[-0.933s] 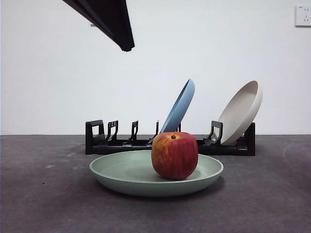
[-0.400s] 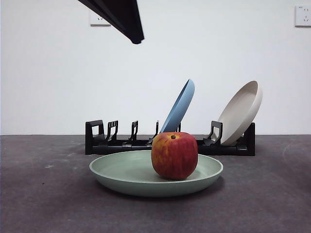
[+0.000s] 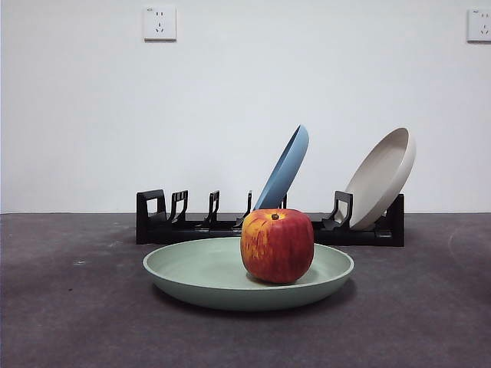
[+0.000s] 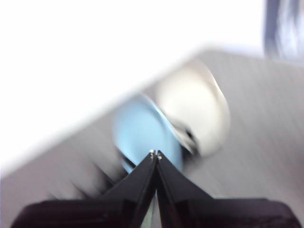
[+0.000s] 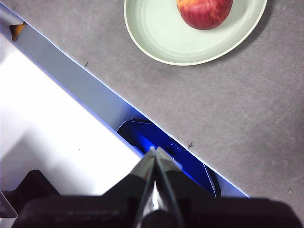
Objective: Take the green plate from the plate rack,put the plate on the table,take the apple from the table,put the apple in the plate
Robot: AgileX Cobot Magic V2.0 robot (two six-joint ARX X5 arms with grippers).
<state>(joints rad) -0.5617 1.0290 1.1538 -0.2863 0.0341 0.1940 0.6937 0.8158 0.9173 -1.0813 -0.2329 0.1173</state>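
In the front view you have the apple (image 3: 277,246) sitting inside the green plate (image 3: 199,277), toward one side of the plate's middle, stem dimple up. The green plate lies flat on the table (image 3: 69,314), just in front of the plate rack (image 3: 165,217). Behind the apple, a blue plate (image 3: 284,170) leans in a middle slot of the plate rack, and a beige plate (image 3: 381,176) leans against the rack's end piece further along. Two wall sockets (image 3: 159,22) sit high on the white wall behind the plate rack. No arm shows here.

In the left wrist view, which is heavily blurred, you see the left gripper (image 4: 155,154) with its jaws pressed together at the tips, nothing between them. Beyond them the blue plate (image 4: 137,133) and the beige plate (image 4: 192,111) appear side by side, touching or overlapping.

In the right wrist view the right gripper (image 5: 153,151) has its jaws closed tip to tip and holds nothing. It hangs over the table's edge, well apart from the green plate (image 5: 164,35). The apple (image 5: 205,11) rests in that plate, clear of its rim.
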